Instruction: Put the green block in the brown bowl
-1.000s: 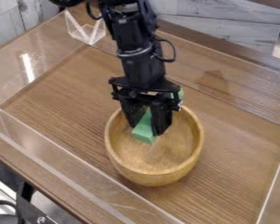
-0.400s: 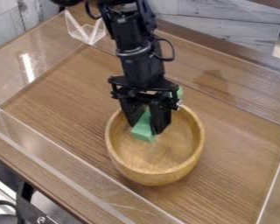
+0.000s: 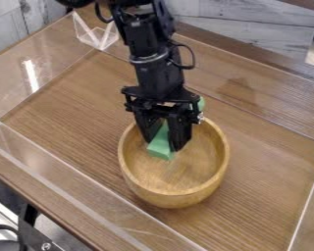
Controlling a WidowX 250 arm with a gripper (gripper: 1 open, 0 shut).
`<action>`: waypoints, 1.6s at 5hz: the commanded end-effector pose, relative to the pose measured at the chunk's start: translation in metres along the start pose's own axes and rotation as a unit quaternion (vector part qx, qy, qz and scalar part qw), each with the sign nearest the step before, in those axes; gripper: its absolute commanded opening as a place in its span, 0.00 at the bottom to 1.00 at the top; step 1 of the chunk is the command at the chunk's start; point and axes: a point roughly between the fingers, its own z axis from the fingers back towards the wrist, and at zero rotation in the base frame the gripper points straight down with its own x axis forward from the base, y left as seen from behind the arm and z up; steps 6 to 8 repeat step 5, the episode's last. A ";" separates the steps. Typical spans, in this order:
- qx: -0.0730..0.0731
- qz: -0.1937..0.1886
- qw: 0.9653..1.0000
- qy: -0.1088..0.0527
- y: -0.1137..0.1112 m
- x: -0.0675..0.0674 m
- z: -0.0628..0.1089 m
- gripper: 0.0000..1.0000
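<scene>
The brown bowl (image 3: 173, 186) is a round light wooden bowl sitting on the table near the front centre. My gripper (image 3: 164, 140) hangs straight down over its hollow, its black fingers shut on the green block (image 3: 161, 147). The block slants lengthwise through the fingers, its lower end just above the bowl's inside floor. The middle of the block is hidden by the gripper; its upper end shows behind it at right.
The wooden table (image 3: 68, 108) is ringed by low clear plastic walls (image 3: 28, 74). A clear plastic stand (image 3: 97, 37) sits at the back left. The table's front edge (image 3: 42, 211) runs diagonally at lower left.
</scene>
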 end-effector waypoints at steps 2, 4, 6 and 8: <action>0.001 -0.002 1.000 -0.025 0.002 0.012 0.013 0.00; -0.001 -0.003 1.000 -0.023 0.003 0.012 0.012 0.00; -0.001 -0.003 1.000 -0.022 0.004 0.012 0.012 0.00; -0.001 -0.003 1.000 -0.022 0.004 0.012 0.012 0.00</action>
